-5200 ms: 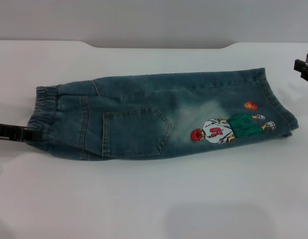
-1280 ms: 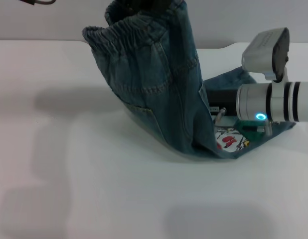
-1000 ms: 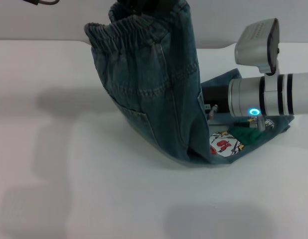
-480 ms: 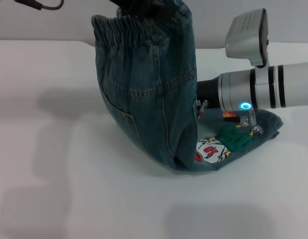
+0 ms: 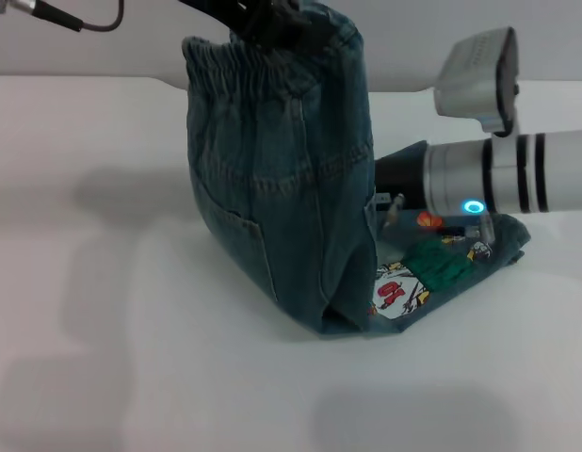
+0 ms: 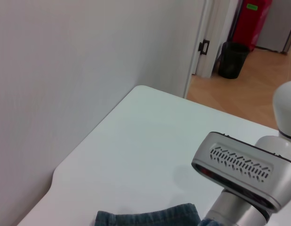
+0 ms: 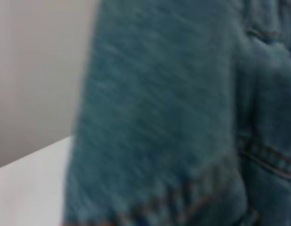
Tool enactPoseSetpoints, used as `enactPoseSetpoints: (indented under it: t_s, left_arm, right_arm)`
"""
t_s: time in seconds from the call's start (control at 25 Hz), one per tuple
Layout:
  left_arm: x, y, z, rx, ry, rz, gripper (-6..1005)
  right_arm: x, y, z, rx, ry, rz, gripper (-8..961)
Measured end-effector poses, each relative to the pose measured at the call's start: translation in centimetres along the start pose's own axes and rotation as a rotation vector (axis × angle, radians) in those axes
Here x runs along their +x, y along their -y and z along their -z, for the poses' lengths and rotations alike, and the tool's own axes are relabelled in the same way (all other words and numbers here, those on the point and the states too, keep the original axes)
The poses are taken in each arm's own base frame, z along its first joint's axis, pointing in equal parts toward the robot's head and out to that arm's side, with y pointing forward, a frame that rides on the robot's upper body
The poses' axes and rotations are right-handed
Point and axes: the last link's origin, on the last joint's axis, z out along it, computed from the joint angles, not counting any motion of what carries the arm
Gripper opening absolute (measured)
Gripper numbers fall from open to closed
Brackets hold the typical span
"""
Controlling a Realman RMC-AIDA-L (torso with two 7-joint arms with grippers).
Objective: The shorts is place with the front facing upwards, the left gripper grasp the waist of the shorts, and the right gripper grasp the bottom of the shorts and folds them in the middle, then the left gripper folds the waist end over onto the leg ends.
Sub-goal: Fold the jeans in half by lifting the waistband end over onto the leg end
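Denim shorts [image 5: 272,207] hang from the left gripper [image 5: 272,24], clamped on the ruffled elastic waist [image 5: 225,61]; the right gripper [image 5: 390,188], grip hidden, sits behind the fabric on the white counter [image 5: 131,377].

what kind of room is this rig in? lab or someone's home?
Probably a lab or office, not a home. Bare white table against a plain wall; the left wrist view shows a doorway onto a wood-floored corridor with a black bin and a red cabinet.
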Motion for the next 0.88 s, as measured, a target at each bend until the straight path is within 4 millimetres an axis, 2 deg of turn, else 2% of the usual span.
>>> enactPoseSetpoints:
  t_s: [0.24,0.44,0.64,0.84,0.88]
  left_arm:
    - [-0.3,0.2,-0.1,0.001,-0.001,0.011,156]
    - [-0.6,0.3,-0.5,-0.001,0.004,0.021,160]
    - [-0.9,0.3,-1.2,-0.009,0.015,0.025,164]
    - [-1.0,0.0,-2.5,-0.029,0.033,0.025,167]
    - [-1.0,-0.1,-2.9,-0.039,0.033,0.024,168]
  right_arm:
    - [1.7,0.8,1.1,0.053,-0.015,-0.038,348]
    - [3.0,1.4,2.8,0.099,-0.002,-0.071,348]
    - [3.8,2.8,5.5,0.203,0.05,-0.109,348]
    - [4.6,4.7,10.2,0.348,0.162,-0.168,348]
    - [4.6,4.7,10.2,0.348,0.162,-0.168,348]
